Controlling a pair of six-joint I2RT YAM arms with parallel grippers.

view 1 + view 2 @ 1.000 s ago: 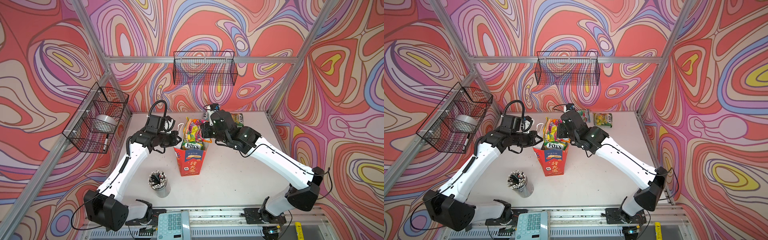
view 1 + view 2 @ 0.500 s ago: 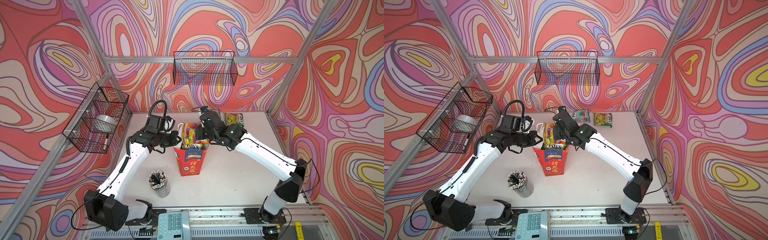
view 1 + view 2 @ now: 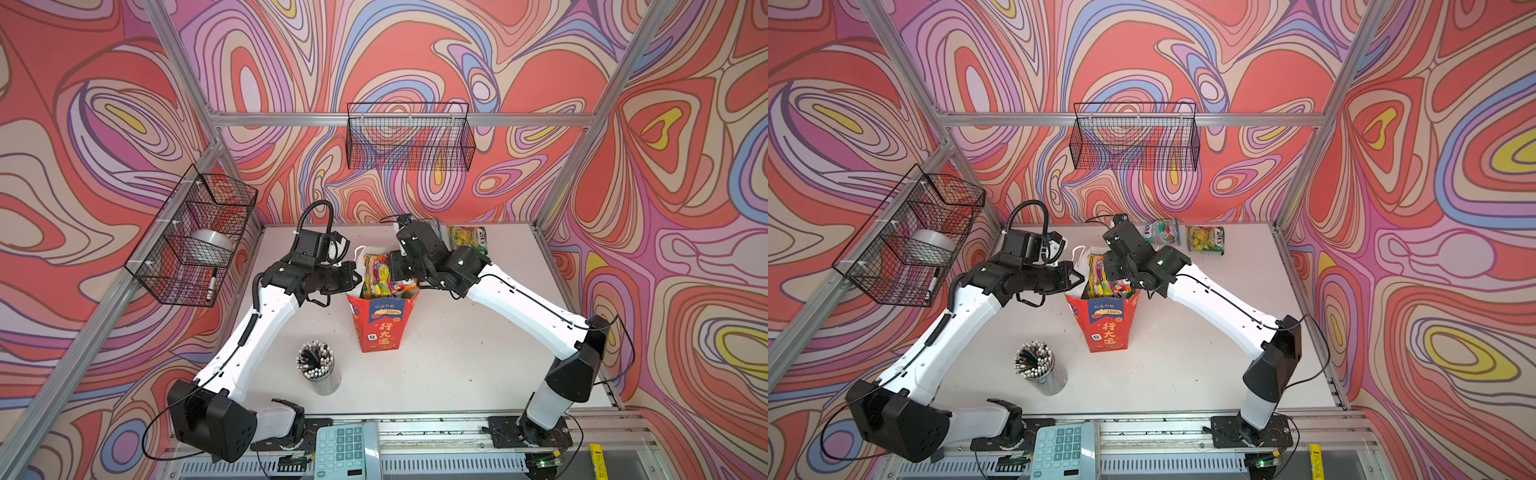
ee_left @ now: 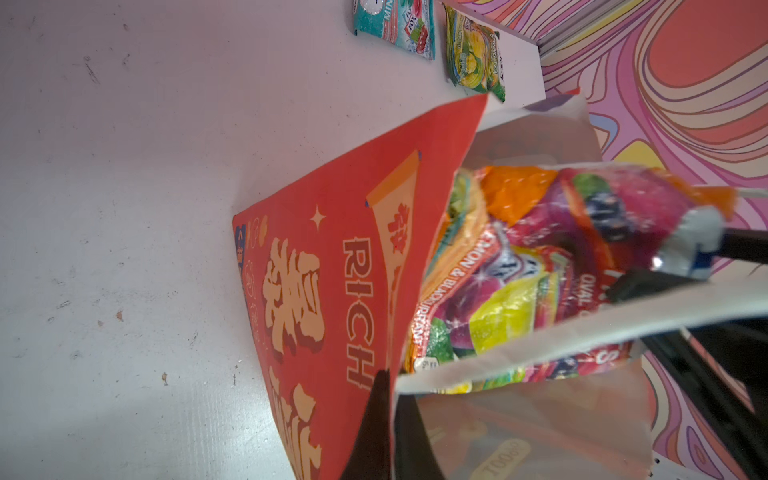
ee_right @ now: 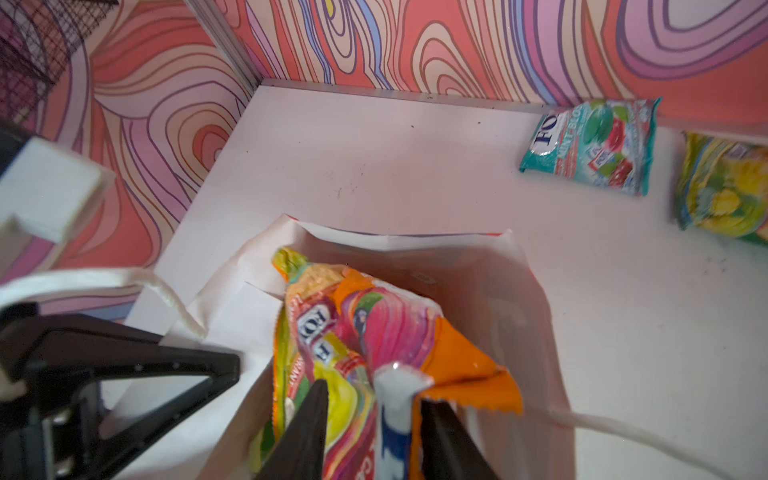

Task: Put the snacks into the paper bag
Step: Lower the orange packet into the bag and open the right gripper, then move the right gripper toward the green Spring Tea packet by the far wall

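The red-orange paper bag (image 3: pixel 384 324) (image 3: pixel 1104 320) stands mid-table, its mouth held wide. My left gripper (image 3: pixel 355 276) (image 4: pixel 392 386) is shut on the bag's left rim (image 4: pixel 415 232), one finger outside and one inside. One glossy snack sticks up out of the bag. My right gripper (image 3: pixel 1111 270) (image 5: pixel 374 392) hangs over the mouth, jaws apart on either side of a pouch's corner. A teal pouch (image 3: pixel 1163 231) (image 5: pixel 590 145) and a green-yellow pouch (image 3: pixel 467 239) (image 5: pixel 723 195) lie flat by the back wall.
A metal cup of pens (image 3: pixel 318 365) stands in front and to the left of the bag. Black wire baskets hang on the left wall (image 3: pixel 195 237) and the back wall (image 3: pixel 409 137). A calculator (image 3: pixel 347 451) lies at the front rail.
My right gripper brought the pouch down into the bag's mouth and its jaws have parted. The pouch now sits lower in the bag. The left gripper kept its hold on the rim.
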